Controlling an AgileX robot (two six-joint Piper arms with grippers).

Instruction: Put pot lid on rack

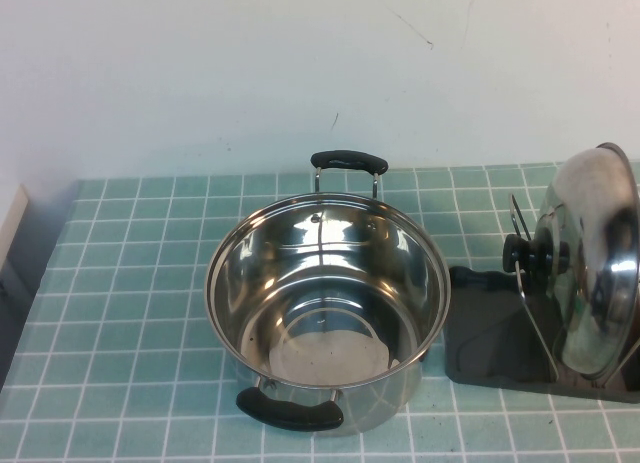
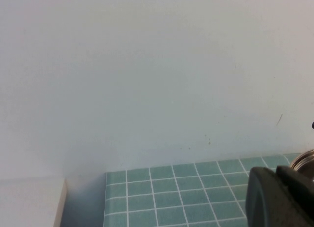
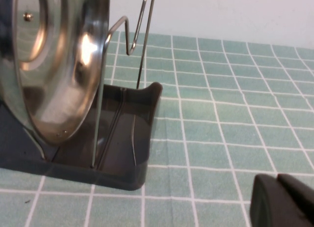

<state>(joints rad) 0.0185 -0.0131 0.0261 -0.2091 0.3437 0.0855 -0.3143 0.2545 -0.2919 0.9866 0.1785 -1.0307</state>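
High view: pot lid [image 1: 592,268] stands on edge in the rack [image 1: 490,338], at the right of the counter [image 1: 130,313]. Black knob [image 1: 522,253] points toward the pot [image 1: 328,313]; domed face leans on the wire prongs [image 1: 535,323]. Judged from this, the placing looks done.

Neither arm shows in the high view. Left hand [image 2: 279,197]: only a dark edge of it in its own wrist view, aimed at the wall, with a bit of the pot's rim beside it. Cannot tell whether it is apart or together. Right hand [image 3: 282,202]: only a dark corner shows in its wrist view, low over the counter, well clear of the rack. Cannot tell its state either; it holds nothing that can be seen.

Key relation: the lid's underside faces the right hand across open tile, the disc's plane nearly upright, its rim down in the tray's ridges. Right arm is the nearer one, judging by its close look at rack and lid. Any further move should draw away from the rack, not toward it, lest the lid be tipped.

Surface: teal tiles, white grout. Plain pale wall behind. Pot open, empty, two black handles.
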